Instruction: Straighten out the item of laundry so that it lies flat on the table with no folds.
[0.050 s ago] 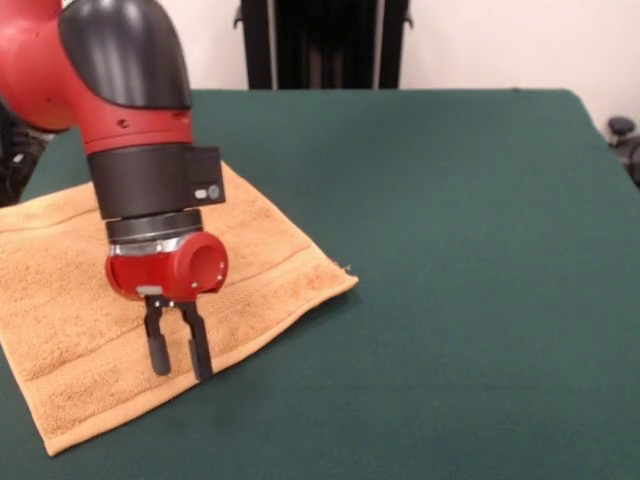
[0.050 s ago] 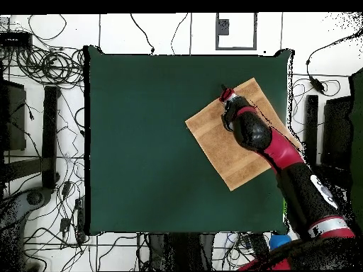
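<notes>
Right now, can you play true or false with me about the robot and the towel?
1. The towel lies spread out on the green table. True.
2. The gripper is squeezing a bunch of towel. False: its fingers are open, with nothing between them.
3. The gripper is over the towel's edge. True.
4. The towel sits in the middle of the table. False: it lies off to one side, near the table's edge.
5. The towel is blue. False: it is golden tan.
</notes>
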Motion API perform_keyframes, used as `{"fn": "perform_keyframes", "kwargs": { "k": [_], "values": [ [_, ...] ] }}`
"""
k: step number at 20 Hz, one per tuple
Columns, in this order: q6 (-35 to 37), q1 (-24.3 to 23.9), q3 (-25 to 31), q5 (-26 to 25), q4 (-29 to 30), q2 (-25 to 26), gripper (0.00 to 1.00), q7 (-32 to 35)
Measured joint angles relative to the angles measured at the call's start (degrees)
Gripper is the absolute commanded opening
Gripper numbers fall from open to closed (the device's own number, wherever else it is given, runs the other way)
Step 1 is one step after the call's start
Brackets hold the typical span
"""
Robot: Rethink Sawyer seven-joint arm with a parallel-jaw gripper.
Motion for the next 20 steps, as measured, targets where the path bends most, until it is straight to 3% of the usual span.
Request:
{"fn": "perform_keyframes", "kwargs": {
  "k": [13, 20],
  "values": [
    [0.28, 10.42, -15.20, 8.23, 5.44, -11.17, 1.00, 0.77],
    [8.64, 8.03, -15.72, 16.98, 8.05, -14.89, 1.00, 1.08]
  ]
}}
